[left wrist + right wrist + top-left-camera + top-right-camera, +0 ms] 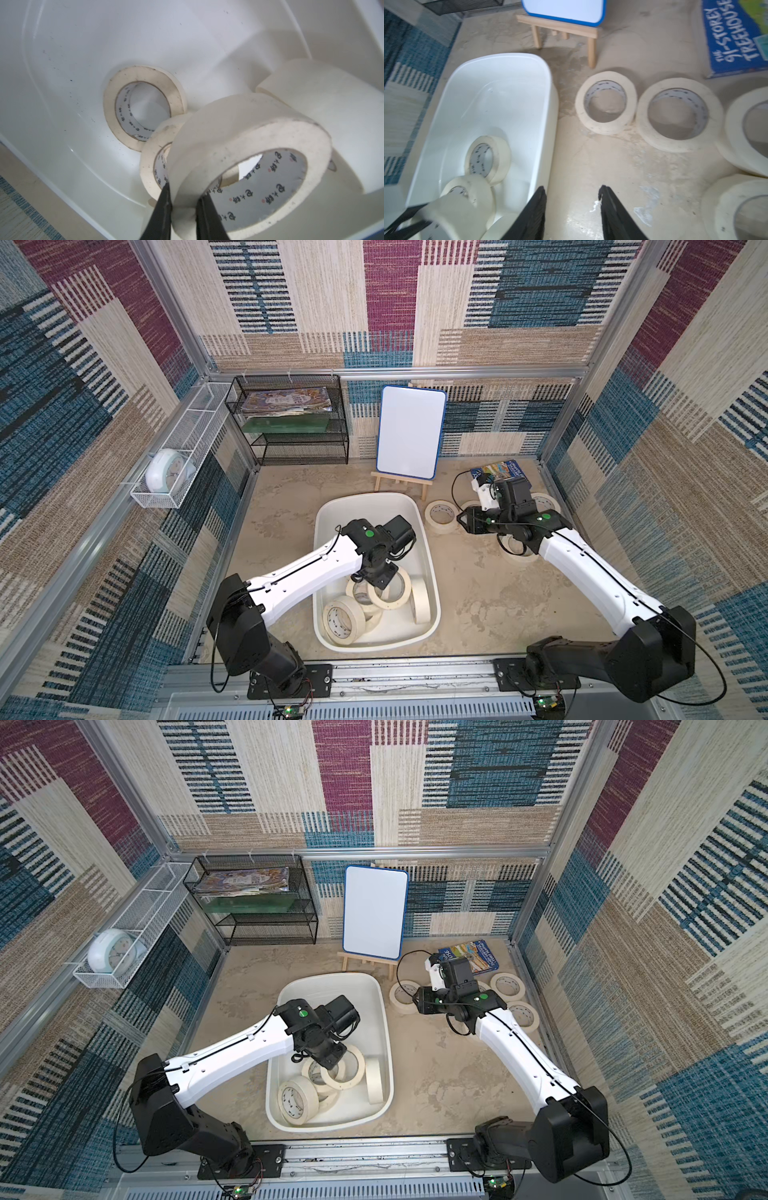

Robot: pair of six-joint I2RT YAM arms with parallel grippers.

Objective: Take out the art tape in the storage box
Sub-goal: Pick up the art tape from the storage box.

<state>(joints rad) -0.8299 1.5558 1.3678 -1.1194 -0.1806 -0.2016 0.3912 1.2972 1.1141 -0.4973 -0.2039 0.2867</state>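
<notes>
At far left, white wire basket (195, 427) along the wall rail, round pale clock (166, 475) in its near end; next, against the back wall, black mesh shelf (299, 448), boxy, magazines (286, 402) on the top tier. Open stretch of sandy, mottled table (282, 522) between shelf and box.

Then the box (365, 506): smooth glossy white plastic, oblong, rounded corners, rolled rim, far half bare. Inside its near half, left gripper (184, 193), black fingers (162, 212) pinching the wall of one tape roll (239, 135), one finger outside, one inside the core. Roll tilted; matte cream paper, scuffed edge, white core with dark print. Other rolls (343, 620) crowded round it, one leaning at the left wall, another on edge by the right wall; little room to move there.

Behind the box, blue-edged whiteboard (411, 431) on a small wooden easel (401, 483). Right of the box, open strip of table; beyond it, more rolls (606, 102) lying flat, just beside each other. Above that strip, right gripper (571, 189), fingers spread apart over bare table, near the box rim. In the far right corner, blue book (509, 470) lying flat near the wall.
</notes>
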